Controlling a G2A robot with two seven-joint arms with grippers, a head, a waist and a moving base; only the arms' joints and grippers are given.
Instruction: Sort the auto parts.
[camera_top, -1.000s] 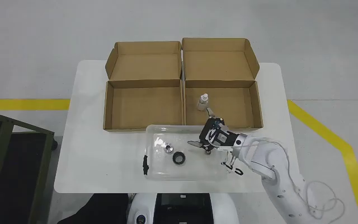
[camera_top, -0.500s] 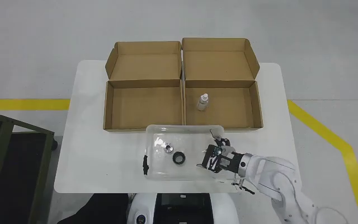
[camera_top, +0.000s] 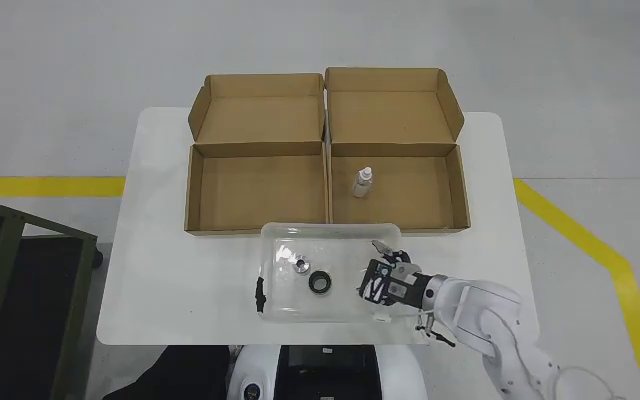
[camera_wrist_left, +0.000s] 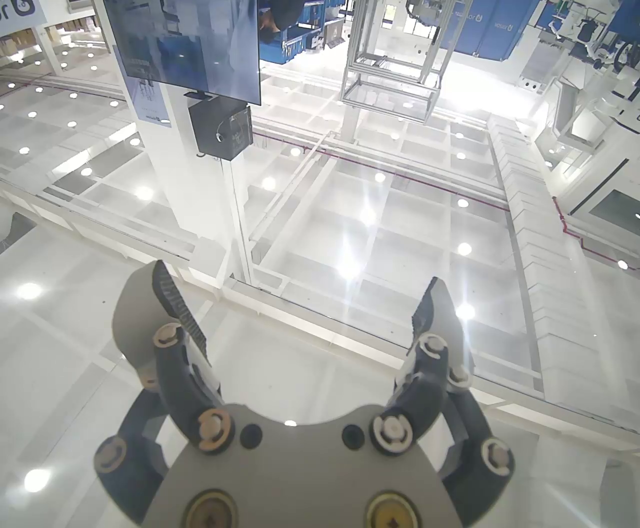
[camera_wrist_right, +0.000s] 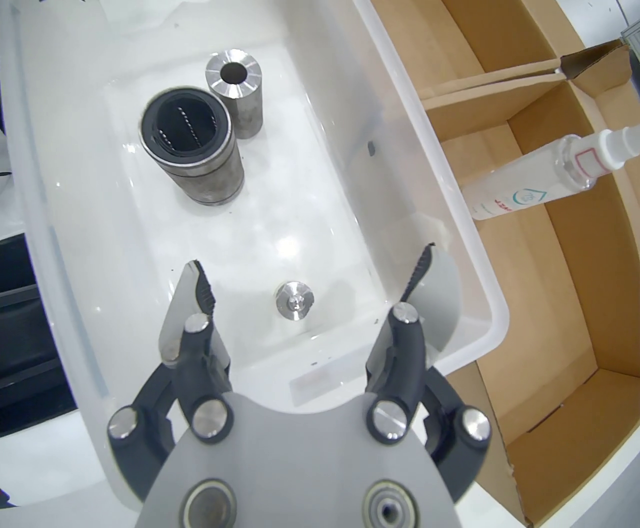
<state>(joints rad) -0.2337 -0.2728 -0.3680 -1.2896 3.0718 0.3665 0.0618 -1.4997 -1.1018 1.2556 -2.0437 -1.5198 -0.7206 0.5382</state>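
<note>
A clear plastic bin (camera_top: 275, 232) sits at the table's near edge. In it stand a black-ringed bearing sleeve (camera_wrist_right: 192, 145) (camera_top: 320, 283) and a silver cylinder with a bore (camera_wrist_right: 237, 90) (camera_top: 300, 266), side by side. A small silver stud (camera_wrist_right: 294, 300) stands alone on the bin floor at the right end. My right gripper (camera_wrist_right: 312, 275) (camera_top: 378, 278) hangs open well above that stud, fingers on either side, touching nothing. A small clear bottle (camera_wrist_right: 540, 175) (camera_top: 363, 181) stands in the right cardboard box (camera_top: 440, 200). My left gripper (camera_wrist_left: 297, 290) is open, holds nothing and points at the ceiling.
Two open cardboard boxes stand side by side behind the bin; the left box (camera_top: 255, 190) holds nothing. The bin's far rim (camera_wrist_right: 450, 200) runs close along the right box's front wall. White table (camera_top: 160, 240) surrounds the bin on the left.
My right gripper has pulled back from the right box's front wall toward the bin's near right end and dropped lower. It is still moving.
</note>
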